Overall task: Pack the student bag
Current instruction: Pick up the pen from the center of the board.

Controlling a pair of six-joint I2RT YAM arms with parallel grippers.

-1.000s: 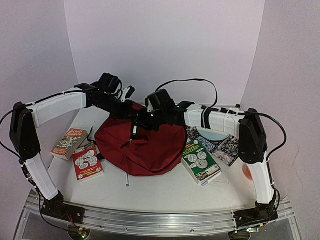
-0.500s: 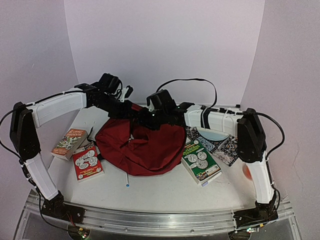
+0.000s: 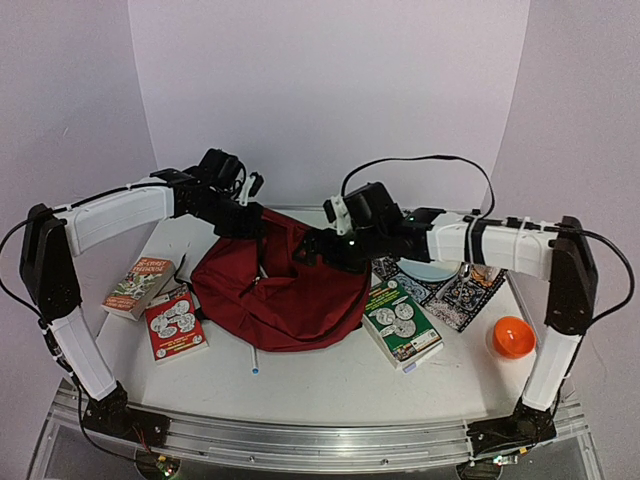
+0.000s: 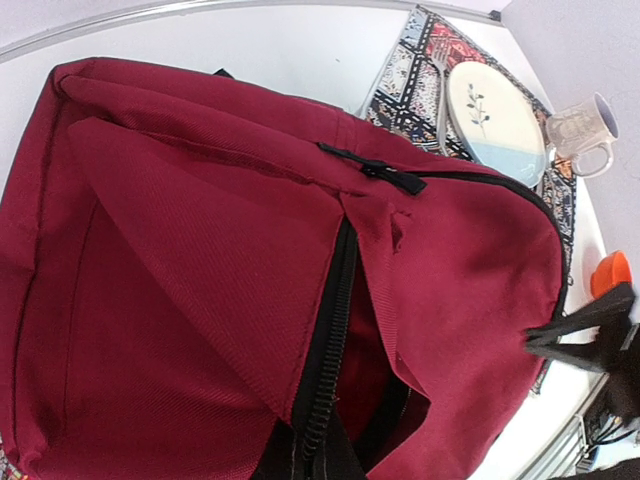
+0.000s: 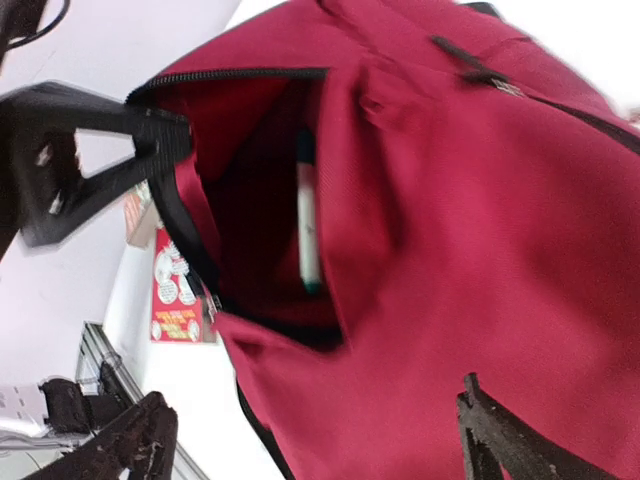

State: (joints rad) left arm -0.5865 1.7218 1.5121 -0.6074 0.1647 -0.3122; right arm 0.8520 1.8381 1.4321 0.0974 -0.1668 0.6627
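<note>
The student bag (image 3: 290,295), dark red, lies in the middle of the table with its zipper mouth held open. My left gripper (image 3: 256,228) is shut on the black zipper edge (image 4: 322,400) at the bag's far left. The right wrist view looks into the opening, where a white pen (image 5: 308,235) with a teal tip lies against the lining. My right gripper (image 5: 310,450) hangs open just off the bag's right side, holding nothing. In the top view my right gripper (image 3: 312,250) is over the bag's upper right part.
Two books (image 3: 138,285) (image 3: 175,325) lie left of the bag and a green one (image 3: 402,322) lies right of it. A patterned mat (image 3: 455,295) carries a plate (image 4: 495,115) and a mug (image 4: 585,130). An orange object (image 3: 512,337) sits far right. Another pen (image 3: 254,362) lies before the bag.
My right gripper has opened wide and drawn back to the right, out of the bag's mouth. The right arm has swung outward, uncovering the orange object. The left gripper has kept its hold.
</note>
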